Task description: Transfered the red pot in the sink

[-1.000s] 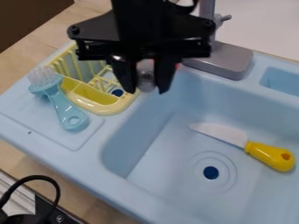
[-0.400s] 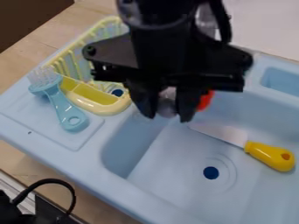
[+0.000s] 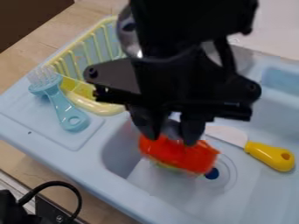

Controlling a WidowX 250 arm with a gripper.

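Pale wood counter [image 3: 35,48] borders the light-blue sink [image 3: 88,166]. From where I stand, the black arm hides part of the far rim. The gripper [image 3: 171,139] has its fingers closed on the red pot [image 3: 181,154], which hangs tilted over the basin, partly blocking my view of the drain [image 3: 212,173]. A yellow-handled knife [image 3: 269,155] lies beside it in the basin; a blue brush [image 3: 63,107] lies beside the yellow rack [image 3: 96,106].

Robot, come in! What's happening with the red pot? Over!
Gripper holding red pot. Pot over sink, not released. Yellow-handled knife in sink nearby, might get in the way. Over.
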